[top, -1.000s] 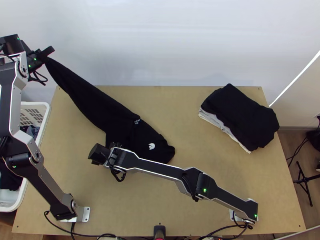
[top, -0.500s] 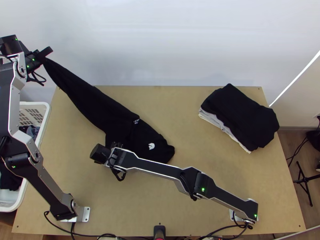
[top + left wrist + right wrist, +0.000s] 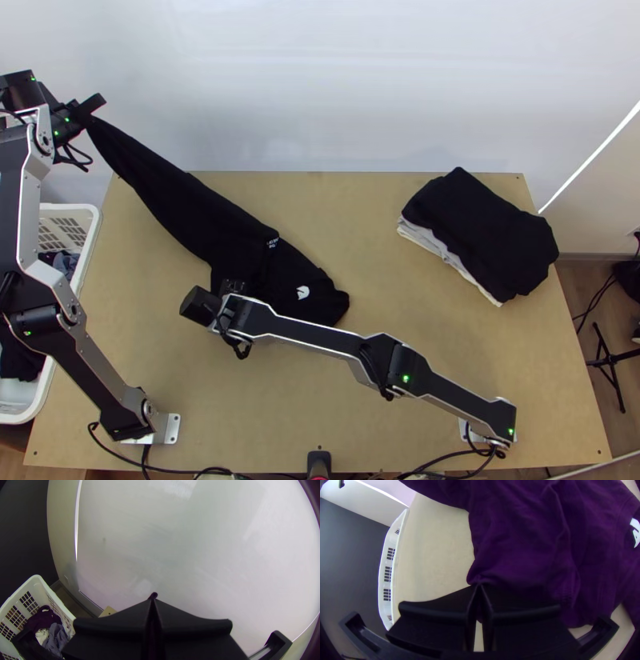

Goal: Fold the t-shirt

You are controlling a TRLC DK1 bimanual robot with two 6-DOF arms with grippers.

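Note:
The black t-shirt (image 3: 196,206) lies bunched diagonally across the table's left half, one end drawn up tight beyond the far left corner. There my left gripper (image 3: 90,112) is shut on that end, above the table. In the left wrist view, my left gripper (image 3: 153,600) has its fingers together, a bit of dark cloth at the tips. My right gripper (image 3: 234,286) is low at the shirt's near left edge. In the right wrist view, my right gripper (image 3: 479,586) is shut on an edge of the t-shirt (image 3: 523,543), which looks purple there.
On the table's right stands a stack of folded clothes (image 3: 480,232), black over lighter ones. A white basket (image 3: 94,220) with clothes sits beside the left edge. The right arm's links cross low over the table's near middle.
My left gripper has shifted very slightly to the left with the shirt's end. The right arm has hardly moved, and the shirt lies almost the same.

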